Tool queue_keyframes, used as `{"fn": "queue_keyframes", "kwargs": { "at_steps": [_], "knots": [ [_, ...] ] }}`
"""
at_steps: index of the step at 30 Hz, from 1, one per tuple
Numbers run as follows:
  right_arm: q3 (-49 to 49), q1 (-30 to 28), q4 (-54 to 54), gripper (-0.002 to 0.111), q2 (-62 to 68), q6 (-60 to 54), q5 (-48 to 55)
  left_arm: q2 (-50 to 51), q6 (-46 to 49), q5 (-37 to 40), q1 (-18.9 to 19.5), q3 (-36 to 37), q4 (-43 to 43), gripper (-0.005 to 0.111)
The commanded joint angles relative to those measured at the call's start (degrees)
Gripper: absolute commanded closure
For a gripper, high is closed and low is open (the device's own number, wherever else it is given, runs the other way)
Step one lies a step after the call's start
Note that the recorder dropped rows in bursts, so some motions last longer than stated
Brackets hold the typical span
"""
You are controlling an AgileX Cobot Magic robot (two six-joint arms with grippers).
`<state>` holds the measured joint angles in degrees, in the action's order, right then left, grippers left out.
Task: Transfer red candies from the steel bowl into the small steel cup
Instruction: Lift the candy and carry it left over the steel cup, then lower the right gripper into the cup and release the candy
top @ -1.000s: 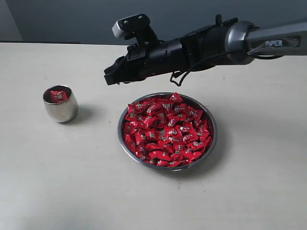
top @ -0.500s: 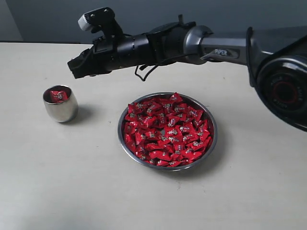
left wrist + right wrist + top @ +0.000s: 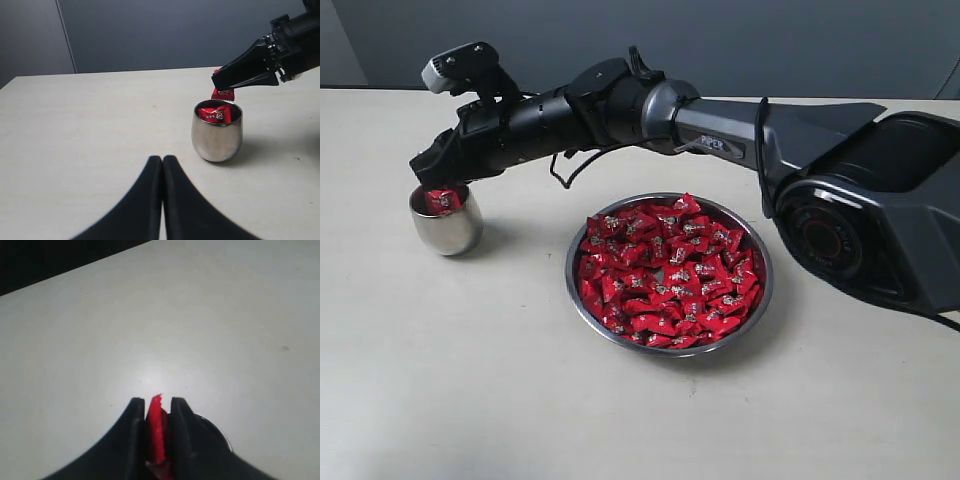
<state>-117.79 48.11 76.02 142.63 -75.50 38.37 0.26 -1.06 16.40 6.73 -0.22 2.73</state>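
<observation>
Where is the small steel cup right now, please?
In the exterior view, the small steel cup stands at the left, apart from the steel bowl, just under the right gripper.

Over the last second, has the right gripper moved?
Yes. The right gripper, pinching a red candy, has travelled left in the exterior view, from near the steel bowl to over the small steel cup.
</observation>
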Motion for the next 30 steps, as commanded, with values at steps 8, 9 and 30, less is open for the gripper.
{"fn": "queue_keyframes", "kwargs": {
  "at_steps": [8, 9, 30],
  "knots": [
    [-3.60, 1.08, -5.90, 0.109, 1.95, 5.62, 1.69, -0.26, -0.07, -0.09, 0.03, 0.22, -0.12, 0.106],
    [-3.60, 1.08, -5.90, 0.109, 1.95, 5.62, 1.69, -0.26, -0.07, -0.09, 0.03, 0.22, -0.12, 0.106],
    [-3.60, 1.32, -6.29, 0.109, 1.94, 5.84, 0.35, -0.26, -0.07, -0.09, 0.03, 0.22, -0.12, 0.106]
  ]
}}
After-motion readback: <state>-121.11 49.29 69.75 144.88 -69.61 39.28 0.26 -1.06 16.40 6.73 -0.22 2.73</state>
